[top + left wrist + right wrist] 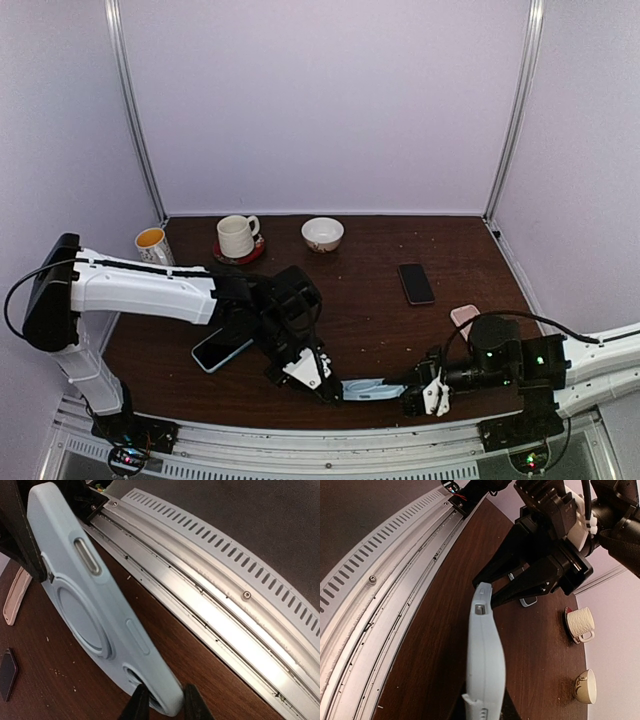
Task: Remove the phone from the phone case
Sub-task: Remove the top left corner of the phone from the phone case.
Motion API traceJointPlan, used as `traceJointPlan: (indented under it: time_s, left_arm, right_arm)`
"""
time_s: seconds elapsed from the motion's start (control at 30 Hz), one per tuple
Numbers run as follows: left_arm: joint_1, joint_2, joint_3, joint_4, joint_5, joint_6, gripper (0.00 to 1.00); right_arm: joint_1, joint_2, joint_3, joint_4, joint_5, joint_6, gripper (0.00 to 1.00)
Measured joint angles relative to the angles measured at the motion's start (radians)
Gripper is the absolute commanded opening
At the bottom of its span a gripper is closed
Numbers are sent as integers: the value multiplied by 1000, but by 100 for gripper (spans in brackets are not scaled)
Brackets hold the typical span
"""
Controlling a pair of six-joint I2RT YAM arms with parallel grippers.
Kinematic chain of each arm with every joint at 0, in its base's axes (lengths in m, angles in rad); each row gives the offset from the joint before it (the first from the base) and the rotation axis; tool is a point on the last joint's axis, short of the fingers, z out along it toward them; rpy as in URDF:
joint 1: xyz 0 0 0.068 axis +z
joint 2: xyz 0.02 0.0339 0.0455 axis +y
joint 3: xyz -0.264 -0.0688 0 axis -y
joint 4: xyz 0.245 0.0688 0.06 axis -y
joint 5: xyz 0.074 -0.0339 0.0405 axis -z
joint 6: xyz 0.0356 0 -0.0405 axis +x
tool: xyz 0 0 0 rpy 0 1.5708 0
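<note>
Dark wooden table [380, 320], metal rail [240, 610] at its near edge; left gripper [161, 706] pinches one end of the pale blue phone case [100, 615], right gripper [425, 392] closed on the other, case spanning between them near that edge; it bows, so judged soft, light, best held by the rims; a phone [222, 350] lies under the left arm [150, 288]; whether another sits inside, cannot tell; open room lies toward mid-table.

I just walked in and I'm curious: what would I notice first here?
At the near edge of the table, the left gripper and the right gripper each pinch one end of a light blue phone case. Farther back, a black phone lies flat, right of the middle.
</note>
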Motion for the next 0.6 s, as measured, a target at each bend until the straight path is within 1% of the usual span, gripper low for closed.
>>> traceJointPlan:
  time_s: [0.17, 0.3, 0.37, 0.5, 0.6]
  left_arm:
    - [0, 46, 60, -80, 16, 25, 18]
    - [0, 58, 80, -124, 31, 39, 20]
    - [0, 59, 80, -132, 37, 40, 22]
    - [0, 58, 81, -135, 49, 37, 31]
    - [0, 44, 64, -90, 55, 13, 35]
  right_arm:
    - [14, 6, 0, -3, 13, -13, 0]
    - [20, 10, 0, -5, 15, -31, 0]
    - [24, 12, 0, -3, 15, -40, 0]
    - [27, 13, 0, 0, 14, -49, 0]
    - [28, 16, 0, -2, 15, -48, 0]
